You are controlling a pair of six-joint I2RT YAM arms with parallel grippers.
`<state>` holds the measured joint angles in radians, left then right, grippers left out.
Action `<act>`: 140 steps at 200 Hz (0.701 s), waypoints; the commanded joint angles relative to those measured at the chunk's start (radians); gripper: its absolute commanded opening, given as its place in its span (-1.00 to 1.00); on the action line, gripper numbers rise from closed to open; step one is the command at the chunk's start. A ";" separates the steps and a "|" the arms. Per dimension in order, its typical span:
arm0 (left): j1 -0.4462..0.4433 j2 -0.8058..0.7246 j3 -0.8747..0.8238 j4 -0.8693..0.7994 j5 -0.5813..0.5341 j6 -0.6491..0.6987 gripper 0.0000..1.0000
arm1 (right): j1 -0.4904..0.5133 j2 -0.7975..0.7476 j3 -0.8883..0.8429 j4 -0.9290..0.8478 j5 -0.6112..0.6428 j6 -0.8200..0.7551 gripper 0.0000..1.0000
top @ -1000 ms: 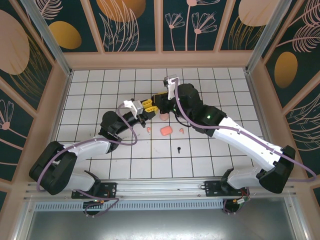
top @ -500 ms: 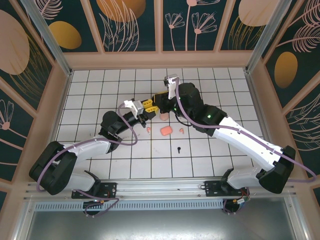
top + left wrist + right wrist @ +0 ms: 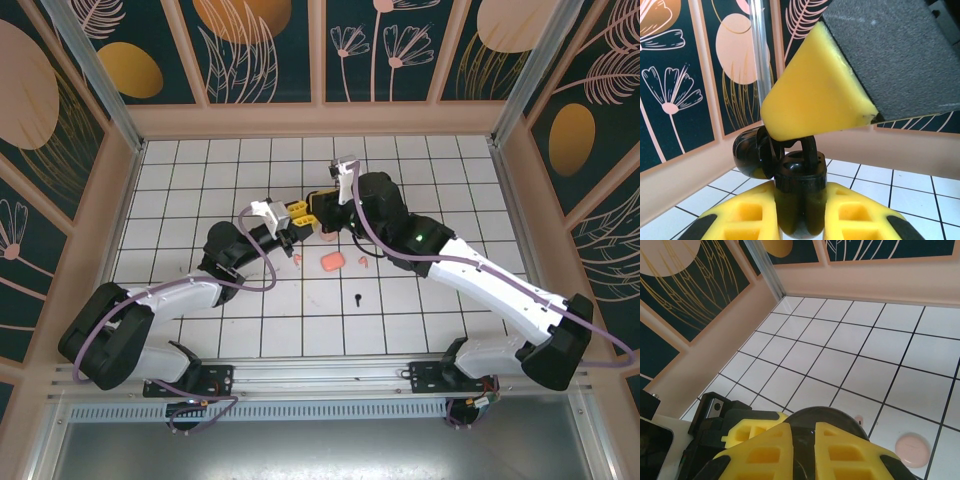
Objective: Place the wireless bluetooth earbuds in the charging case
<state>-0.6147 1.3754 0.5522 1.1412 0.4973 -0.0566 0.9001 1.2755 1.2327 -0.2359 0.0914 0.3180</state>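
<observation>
My left gripper (image 3: 800,207) is shut on a black charging case (image 3: 800,182) that stands upright, its lid (image 3: 746,155) swung open to the left. A black earbud (image 3: 811,149) stands stem-down in the case's top, pinched from above by my right gripper (image 3: 802,440), whose yellow fingers (image 3: 815,95) hang over the case. In the top view the left gripper (image 3: 296,222) and right gripper (image 3: 318,210) meet at mid-table. Another black earbud (image 3: 357,298) lies nearer the front. Two pink earbuds (image 3: 297,259) (image 3: 363,262) lie on the tiles.
A coral case (image 3: 331,262) lies just in front of the grippers. A pale pink round case (image 3: 912,450) sits beside them, with a pink earbud (image 3: 858,419) close by. Patterned walls (image 3: 320,50) close off the tiled floor on three sides.
The right gripper has shifted slightly toward the front and down onto the case held by the left gripper. The left arm has barely moved.
</observation>
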 commanded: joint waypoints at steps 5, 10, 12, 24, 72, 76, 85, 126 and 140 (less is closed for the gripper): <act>-0.004 -0.018 0.045 0.072 0.004 0.007 -1.00 | 0.003 -0.019 -0.022 -0.046 -0.007 0.013 -0.73; -0.005 -0.019 0.044 0.071 0.004 0.006 -1.00 | 0.003 -0.019 -0.023 -0.045 -0.007 0.013 -0.73; -0.005 -0.019 0.045 0.071 0.005 0.005 -1.00 | 0.003 -0.019 -0.023 -0.045 -0.008 0.013 -0.73; -0.005 -0.019 0.046 0.072 0.005 0.002 -1.00 | 0.003 -0.013 -0.021 -0.048 -0.014 0.011 -0.73; -0.006 -0.021 0.055 0.068 0.011 -0.009 -1.00 | 0.022 0.053 0.009 -0.107 -0.047 -0.050 -0.73; -0.006 -0.020 0.055 0.068 0.012 -0.010 -1.00 | 0.026 0.059 0.012 -0.113 -0.045 -0.055 -0.73; -0.006 -0.020 0.055 0.066 0.012 -0.011 -1.00 | 0.035 0.069 0.020 -0.129 -0.036 -0.066 -0.73; -0.005 -0.018 0.054 0.063 0.009 -0.017 -1.00 | 0.042 0.075 0.052 -0.155 0.005 -0.058 -0.54; -0.006 -0.015 0.047 0.071 0.000 -0.021 -1.00 | 0.040 0.071 0.089 -0.173 0.028 -0.042 -0.17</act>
<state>-0.6136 1.3754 0.5568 1.1004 0.4904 -0.0650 0.9230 1.3262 1.2690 -0.3031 0.1146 0.2707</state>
